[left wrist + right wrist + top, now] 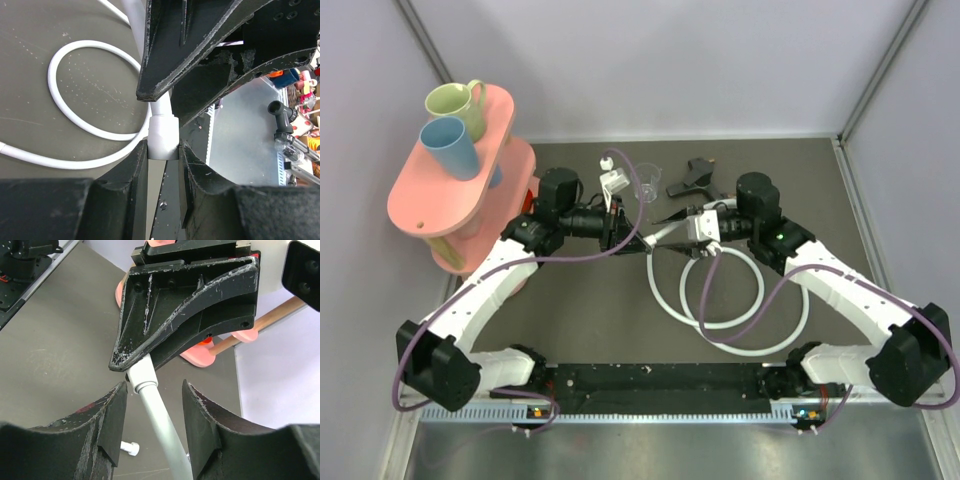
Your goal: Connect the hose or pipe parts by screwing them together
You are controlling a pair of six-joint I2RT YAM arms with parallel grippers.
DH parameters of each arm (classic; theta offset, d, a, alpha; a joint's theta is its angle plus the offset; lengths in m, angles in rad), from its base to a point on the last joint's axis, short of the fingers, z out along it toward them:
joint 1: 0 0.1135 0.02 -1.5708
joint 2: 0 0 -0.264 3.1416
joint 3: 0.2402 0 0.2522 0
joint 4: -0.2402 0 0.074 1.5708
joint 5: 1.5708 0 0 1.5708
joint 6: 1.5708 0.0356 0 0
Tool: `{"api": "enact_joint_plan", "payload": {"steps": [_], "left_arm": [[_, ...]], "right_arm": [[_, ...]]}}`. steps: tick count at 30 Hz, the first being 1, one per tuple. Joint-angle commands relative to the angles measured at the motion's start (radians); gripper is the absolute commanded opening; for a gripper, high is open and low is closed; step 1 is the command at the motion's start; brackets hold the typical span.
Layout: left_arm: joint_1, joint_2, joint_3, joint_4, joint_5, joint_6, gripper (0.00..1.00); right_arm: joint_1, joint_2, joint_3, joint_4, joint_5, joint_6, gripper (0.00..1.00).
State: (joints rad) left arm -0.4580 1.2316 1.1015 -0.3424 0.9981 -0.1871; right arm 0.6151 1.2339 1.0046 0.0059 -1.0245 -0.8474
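Both tools meet mid-counter [590,320], and it's tight in there. The left tool [164,150] is clamped hard on the end connector of the white hose [159,420]. The right tool [152,390] sits astride the hose just below that connector, fingers parted with a gap on each side, gripping nothing. The rest of the hose lies in loops on the right half of the counter, in front of the right tool. The black T-shaped fitting [692,180] lies behind the tools, apart from the hose, towards the back wall [670,60].

Room to move: there's bare counter between the two arms, from the tools to the near edge. The pink shelf stand [430,200] crowds the left edge.

Containers: a green mug [455,105] and a blue cup [450,148] stand on that shelf, and a clear cup [645,190] sits just behind the left tool. What's inside any of them, I can't tell.
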Motion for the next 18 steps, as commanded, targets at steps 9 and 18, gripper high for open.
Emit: {"api": "enact_joint_plan", "payload": {"steps": [9, 18], "left_arm": [[0.001, 0.019, 0.057, 0.005, 0.065, 0.040, 0.00], [0.001, 0.023, 0.067, -0.020, 0.074, 0.057, 0.00]], "right_arm": [[0.041, 0.030, 0.081, -0.099, -0.006, -0.091, 0.45], [0.051, 0.044, 0.089, -0.107, -0.013, -0.096, 0.40]]}}
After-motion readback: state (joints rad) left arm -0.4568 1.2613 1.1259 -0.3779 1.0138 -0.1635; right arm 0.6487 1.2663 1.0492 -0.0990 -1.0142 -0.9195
